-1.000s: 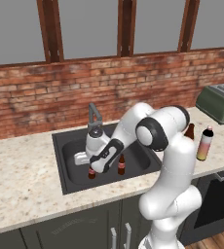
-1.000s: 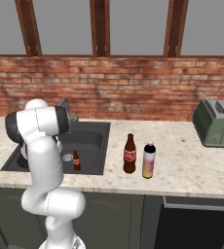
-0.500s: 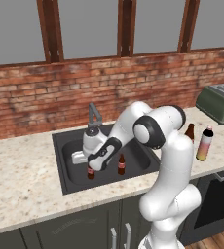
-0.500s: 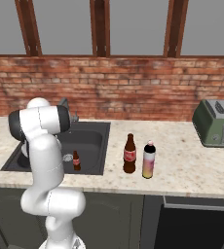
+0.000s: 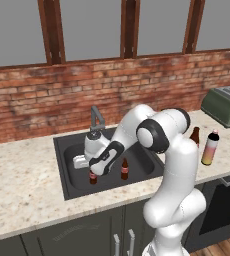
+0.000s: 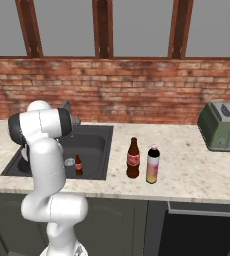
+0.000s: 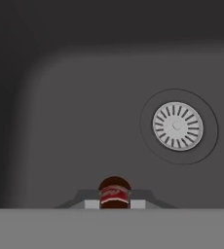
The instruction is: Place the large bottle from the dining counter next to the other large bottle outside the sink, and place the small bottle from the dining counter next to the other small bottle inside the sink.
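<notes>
Dark brown small bottle point(image 5: 93, 177) sits clamped in the hand point(image 5: 94, 172), low in the sink point(image 5: 67, 165), its twin point(image 5: 124, 169) just beside; both large bottles point(image 6: 133, 158) point(image 6: 152, 164) stand together on the tabletop point(image 6: 187, 170).

Inside the sink point(image 5: 67, 165), the gripper point(image 5: 93, 172) is closed on a small bottle point(image 5: 93, 177) standing low near the front wall. A second small bottle point(image 5: 124, 169) stands upright just beside it, narrowing the passage on that side. The faucet point(image 5: 96, 120) rises at the rear rim. The basin floor around the drain point(image 7: 177, 125) lies bare. On the worktop point(image 6: 187, 170), the tall brown bottle point(image 6: 133, 158) and the yellow-pink bottle point(image 6: 153, 164) stand close together; open stone separates them from the toaster point(image 6: 223, 126).
</notes>
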